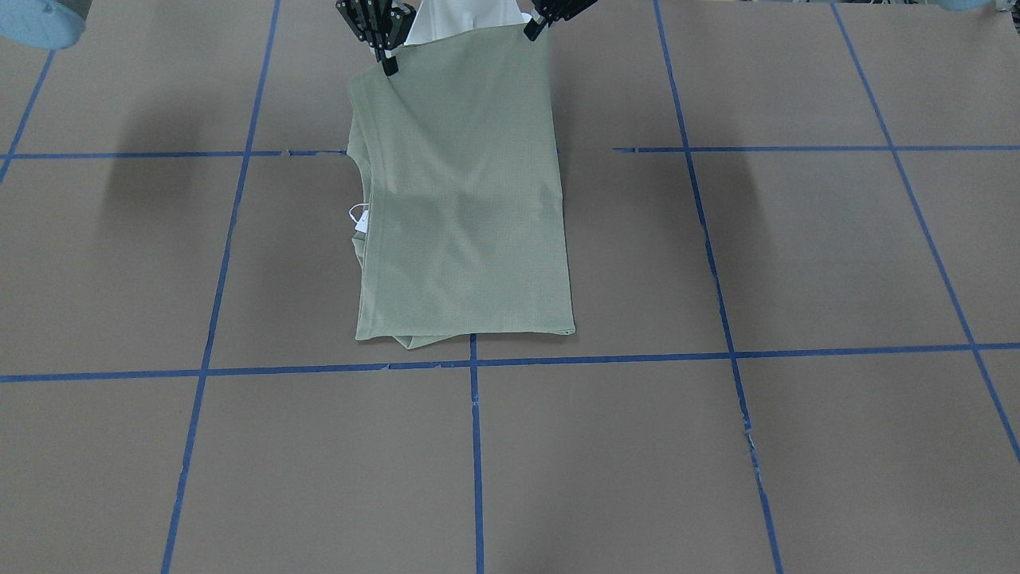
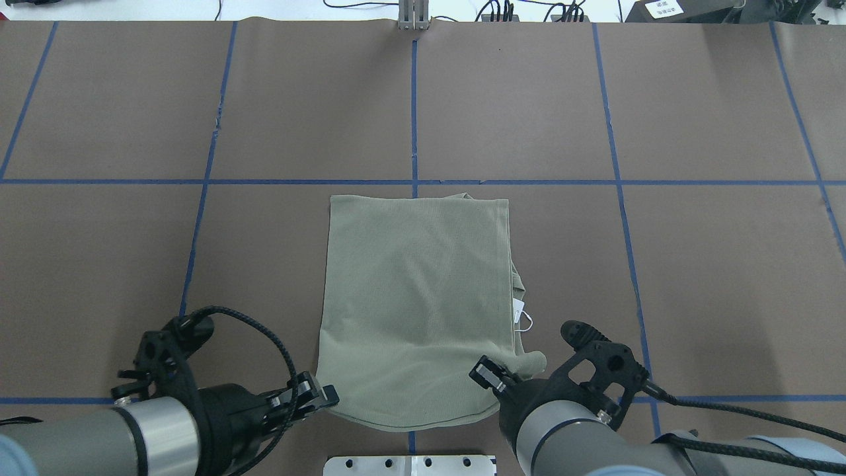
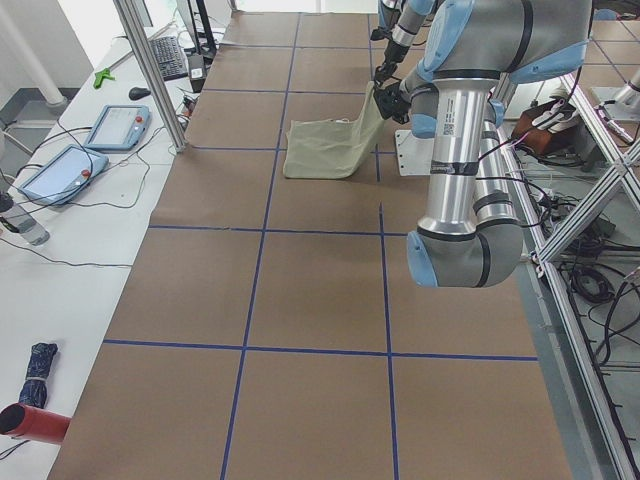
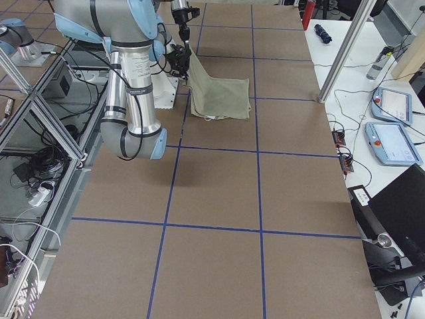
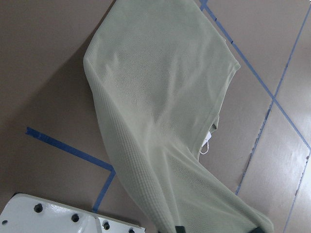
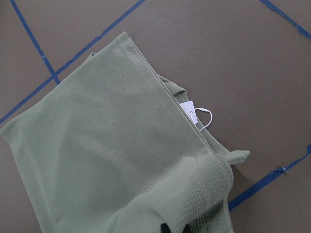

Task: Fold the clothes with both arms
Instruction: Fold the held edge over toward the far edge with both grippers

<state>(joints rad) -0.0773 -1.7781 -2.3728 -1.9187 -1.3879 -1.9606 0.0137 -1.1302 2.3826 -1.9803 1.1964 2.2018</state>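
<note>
Overhead exterior: left gripper (image 2: 327, 396) and right gripper (image 2: 488, 375) both clamped on shirt (image 2: 416, 297) near corners, near edge raised.

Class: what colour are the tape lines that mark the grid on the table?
Blue; the tape lines show best in the overhead exterior view.

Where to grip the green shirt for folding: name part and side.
Grip the shirt at its two robot-side corners, left gripper from the left edge, right gripper from the right. It is folded into a rectangle, so pinching both corners lifts that edge evenly.
</note>
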